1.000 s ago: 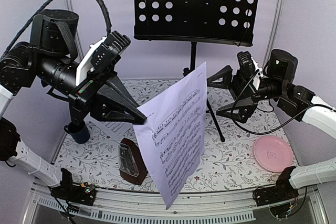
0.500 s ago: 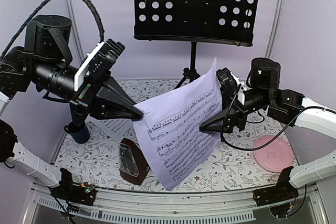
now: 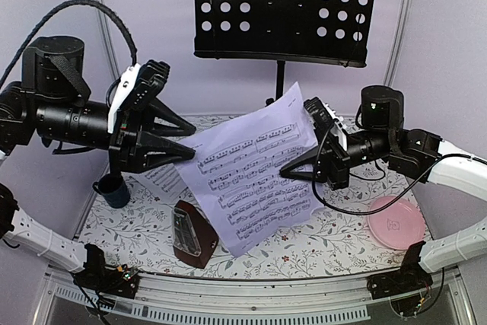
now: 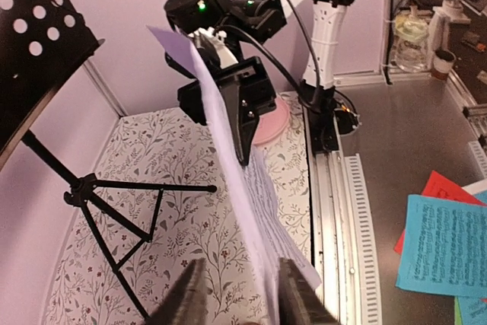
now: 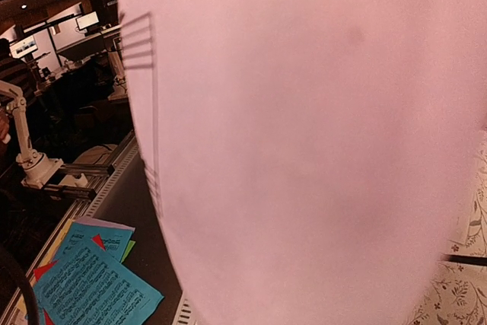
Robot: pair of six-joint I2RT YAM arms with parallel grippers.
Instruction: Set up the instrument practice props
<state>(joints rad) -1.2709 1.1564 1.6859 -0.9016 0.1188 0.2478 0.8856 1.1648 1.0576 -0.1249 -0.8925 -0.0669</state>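
Sheet (image 3: 255,176) hangs before the stand (image 3: 285,9), metronome (image 3: 190,234) front-left.

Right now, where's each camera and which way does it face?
Top external: above, behind the bases, looking down at both arms, music sheet, music stand.
Left wrist: faces the right arm along the sheet's edge; left fingers at bottom.
Right wrist: close against the sheet; no fingers visible.
Top and left wrist share the stand.
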